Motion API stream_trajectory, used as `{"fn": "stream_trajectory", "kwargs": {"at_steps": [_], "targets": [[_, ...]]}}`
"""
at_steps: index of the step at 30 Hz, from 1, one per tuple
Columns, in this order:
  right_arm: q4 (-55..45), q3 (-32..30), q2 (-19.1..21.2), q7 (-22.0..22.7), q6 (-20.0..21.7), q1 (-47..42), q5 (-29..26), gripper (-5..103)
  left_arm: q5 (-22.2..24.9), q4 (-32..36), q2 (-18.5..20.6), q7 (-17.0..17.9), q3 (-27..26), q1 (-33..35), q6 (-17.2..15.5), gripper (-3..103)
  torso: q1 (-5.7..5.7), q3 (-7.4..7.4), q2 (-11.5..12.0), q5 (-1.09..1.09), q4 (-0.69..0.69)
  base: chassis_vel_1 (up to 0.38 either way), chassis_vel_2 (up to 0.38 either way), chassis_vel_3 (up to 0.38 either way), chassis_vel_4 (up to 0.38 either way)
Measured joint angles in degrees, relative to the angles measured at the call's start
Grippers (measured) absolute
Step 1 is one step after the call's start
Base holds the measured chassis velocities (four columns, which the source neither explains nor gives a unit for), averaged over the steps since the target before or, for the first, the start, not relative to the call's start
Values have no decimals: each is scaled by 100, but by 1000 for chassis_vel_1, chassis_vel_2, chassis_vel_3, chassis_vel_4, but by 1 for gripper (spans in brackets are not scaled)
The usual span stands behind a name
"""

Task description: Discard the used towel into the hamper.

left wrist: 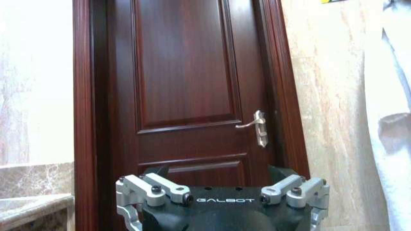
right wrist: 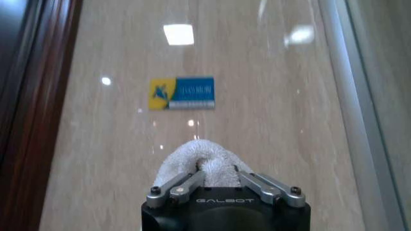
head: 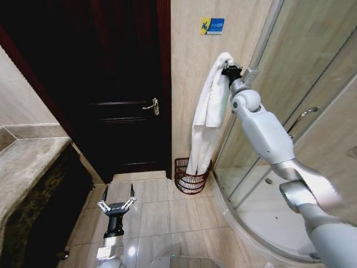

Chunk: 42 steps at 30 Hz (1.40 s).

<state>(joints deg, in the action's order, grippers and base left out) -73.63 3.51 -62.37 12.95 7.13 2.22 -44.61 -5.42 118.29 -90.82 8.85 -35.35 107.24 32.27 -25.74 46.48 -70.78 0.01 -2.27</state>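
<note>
The right gripper (head: 230, 71) is clamped on the towel (head: 209, 106) high against the tiled wall (head: 187, 67), above the hamper (head: 192, 176) standing on the floor (head: 162, 212) beside the door (head: 122, 84). The left gripper (head: 116, 204) hangs low with fingers apart.

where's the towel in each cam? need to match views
Head: towel hangs on the wall right of the door, top held in the right pincer, tail in the hamper.
Left wrist: white strip at one edge.
Right wrist: bunched between the fingers.
Shared landmark: yellow-blue sticker.
</note>
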Motion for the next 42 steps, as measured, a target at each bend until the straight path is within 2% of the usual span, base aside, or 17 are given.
{"fn": "stream_trajectory", "kwargs": {"at_steps": [4,7,10,13,17,22,42], "targets": [[3,-5,58,-66,320,53,-144,7,-4,18,2,0,-1,-2,2,100,43,-54,97,0,-1,0,0,0,0],[28,-7,108,-131,750,167,-463,7,-32,65,3,6,-2,-4,-1,100,109,-123,232,0,0,0,0,0,0],[102,16,98,-167,820,237,-638,7,-64,73,-10,15,3,-5,-3,100,144,-169,311,0,-3,0,0,0,0],[218,45,58,-253,791,289,-658,7,-110,73,-52,24,16,-9,1,100,178,-213,389,-1,1,0,0,0,0],[266,50,-17,-292,746,317,-668,7,-171,73,-126,23,35,21,21,100,232,-281,511,-1,-3,0,0,0,0],[357,48,-39,-315,710,341,-647,7,-250,89,-135,21,77,52,31,100,307,-372,675,-1,0,0,0,0,0],[394,47,-2,-357,561,227,-665,7,-431,239,-133,20,94,441,203,100,562,-692,1253,-1,-1,0,0,0,0]]}}
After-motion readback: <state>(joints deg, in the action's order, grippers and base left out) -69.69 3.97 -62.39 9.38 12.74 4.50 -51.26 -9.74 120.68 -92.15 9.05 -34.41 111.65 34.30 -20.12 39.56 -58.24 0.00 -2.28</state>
